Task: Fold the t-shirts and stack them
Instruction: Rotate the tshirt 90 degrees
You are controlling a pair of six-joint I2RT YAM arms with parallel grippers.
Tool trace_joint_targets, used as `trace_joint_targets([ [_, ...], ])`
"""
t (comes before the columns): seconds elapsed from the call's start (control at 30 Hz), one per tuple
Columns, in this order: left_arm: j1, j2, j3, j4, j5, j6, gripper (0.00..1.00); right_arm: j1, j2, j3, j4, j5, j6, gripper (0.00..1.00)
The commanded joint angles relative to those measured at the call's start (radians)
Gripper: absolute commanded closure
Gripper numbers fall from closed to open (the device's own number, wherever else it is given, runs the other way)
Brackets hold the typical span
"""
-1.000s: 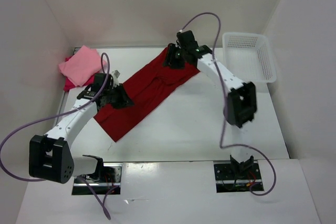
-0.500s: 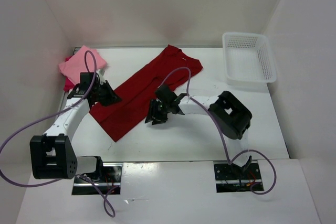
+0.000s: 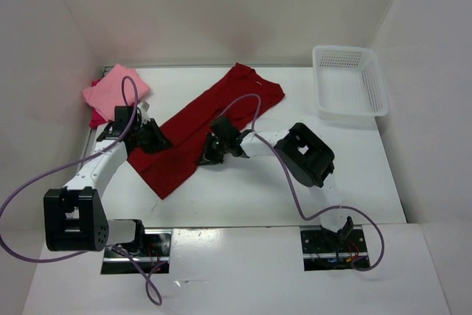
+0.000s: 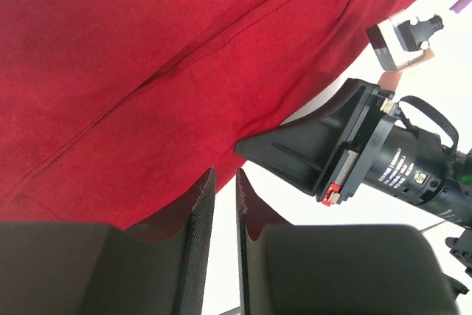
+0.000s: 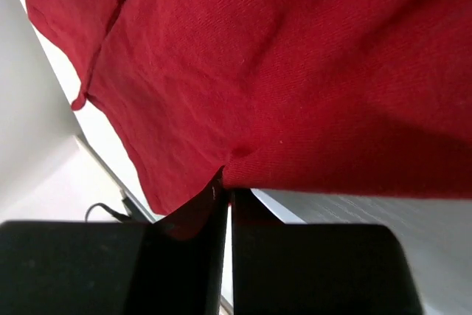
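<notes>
Three t-shirts are counted, one dark crimson t-shirt (image 3: 199,127), one salmon pink t-shirt (image 3: 112,90), one magenta-red t-shirt (image 3: 96,118); one white mesh basket (image 3: 351,82) is counted; two end effectors are counted, the left end effector (image 3: 158,140) and the right end effector (image 3: 209,155).

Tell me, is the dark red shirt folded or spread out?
Partly folded: the dark red shirt lies as a long narrow strip, layers overlapping.

magenta shirt (image 3: 96,118) mostly hidden under pink shirt (image 3: 110,91), crimson shirt (image 4: 147,71) partly covered by the grippers
</notes>
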Motion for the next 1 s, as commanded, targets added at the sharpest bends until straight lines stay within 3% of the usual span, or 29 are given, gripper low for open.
trace_joint_targets([
  [0.0, 0.004, 0.024, 0.057, 0.042, 0.027, 0.024, 0.76, 0.006, -0.046, -0.029, -0.076, 0.048, -0.057, 0.97],
  [0.3, -0.093, 0.192, 0.165, 0.177, -0.019, -0.023, 0.72, -0.189, -0.468, -0.451, -0.349, -0.091, -0.347, 1.00],
  [0.37, -0.122, 0.240, 0.189, 0.218, -0.019, -0.039, 0.62, -0.275, -0.550, -0.514, -0.417, -0.105, -0.386, 1.00],
  [0.47, -0.165, 0.341, 0.266, 0.275, -0.036, -0.050, 0.51, -0.350, -0.603, -0.525, -0.481, -0.105, -0.435, 0.94],
  [0.5, -0.174, 0.375, 0.290, 0.287, -0.047, -0.050, 0.48, -0.361, -0.632, -0.525, -0.490, -0.105, -0.423, 0.88],
  [0.57, -0.192, 0.482, 0.371, 0.309, -0.047, -0.059, 0.45, -0.401, -0.669, -0.516, -0.490, -0.105, -0.423, 0.64],
  [0.67, -0.218, 0.617, 0.458, 0.329, -0.047, -0.059, 0.43, -0.465, -0.690, -0.516, -0.490, -0.105, -0.423, 0.56],
  [0.97, -0.228, 0.950, 0.795, 0.330, 0.012, -0.070, 0.47, -0.508, -0.570, -0.394, -0.417, -0.151, -0.473, 0.62],
])
